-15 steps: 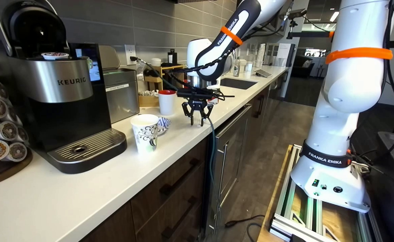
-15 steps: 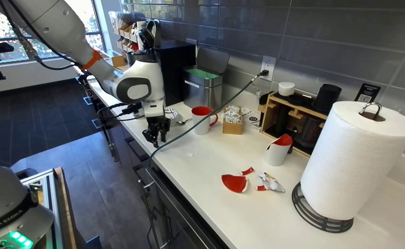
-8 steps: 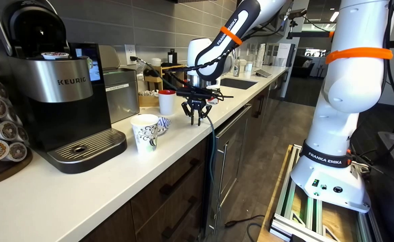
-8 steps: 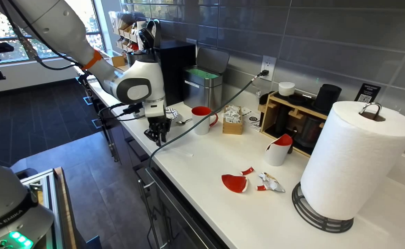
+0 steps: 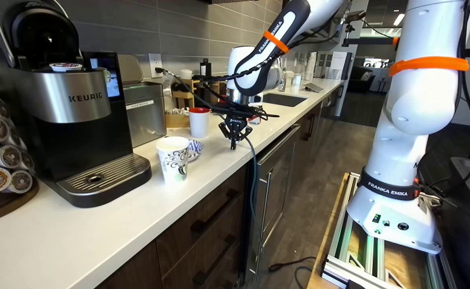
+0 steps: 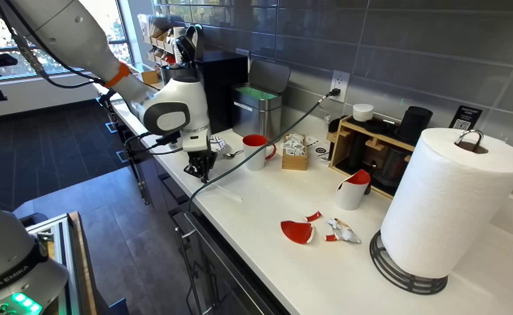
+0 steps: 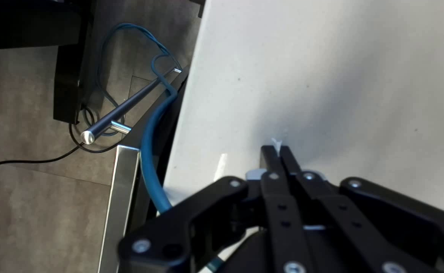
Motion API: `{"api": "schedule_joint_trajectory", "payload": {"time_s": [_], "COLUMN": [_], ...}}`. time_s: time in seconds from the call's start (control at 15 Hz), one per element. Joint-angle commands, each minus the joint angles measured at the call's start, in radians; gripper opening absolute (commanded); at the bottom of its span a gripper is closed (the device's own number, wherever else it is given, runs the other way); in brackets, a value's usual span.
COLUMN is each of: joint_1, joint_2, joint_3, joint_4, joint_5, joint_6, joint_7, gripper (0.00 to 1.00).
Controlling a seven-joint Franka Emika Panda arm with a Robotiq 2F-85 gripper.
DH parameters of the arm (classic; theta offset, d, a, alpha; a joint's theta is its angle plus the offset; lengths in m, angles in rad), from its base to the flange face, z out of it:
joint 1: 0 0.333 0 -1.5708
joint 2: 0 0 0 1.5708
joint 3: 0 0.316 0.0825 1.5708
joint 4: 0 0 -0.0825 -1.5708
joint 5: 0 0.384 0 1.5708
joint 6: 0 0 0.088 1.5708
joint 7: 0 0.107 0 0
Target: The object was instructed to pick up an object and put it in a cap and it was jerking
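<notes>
There's the thin, clear, plastic-looking strip (image 6: 230, 193), at the tips of the black two-jawed claw (image 7: 278, 150): jaws together, seemingly clamped on it! The grasp, I judge; next calls for a gentle lift. An exterior view catches what the wrist view misses: a dark-swirled white paper cup (image 5: 173, 159), apart from the claw.

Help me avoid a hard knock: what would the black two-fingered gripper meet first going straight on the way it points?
Probably the white speckled countertop directly below the gripper; how close is unclear. A thin translucent strip seems pinched in its grip and may touch first, if not already.
</notes>
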Motion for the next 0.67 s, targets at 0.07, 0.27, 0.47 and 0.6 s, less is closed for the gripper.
{"api": "schedule_joint_trajectory", "payload": {"time_s": [0.07,0.27,0.47,0.6], "joint_1": [-0.001,0.002,0.015,0.021], "joint_2": [-0.042,-0.110,-0.204,-0.265], "joint_3": [0.001,0.023,0.011,-0.014], "joint_4": [-0.039,-0.019,-0.006,0.004], "joint_5": [0.156,0.401,0.606,0.690], "joint_6": [0.049,0.030,-0.039,-0.110], "joint_7": [-0.108,-0.329,-0.570,-0.720], "gripper": [0.01,0.01,0.01,0.01]}}
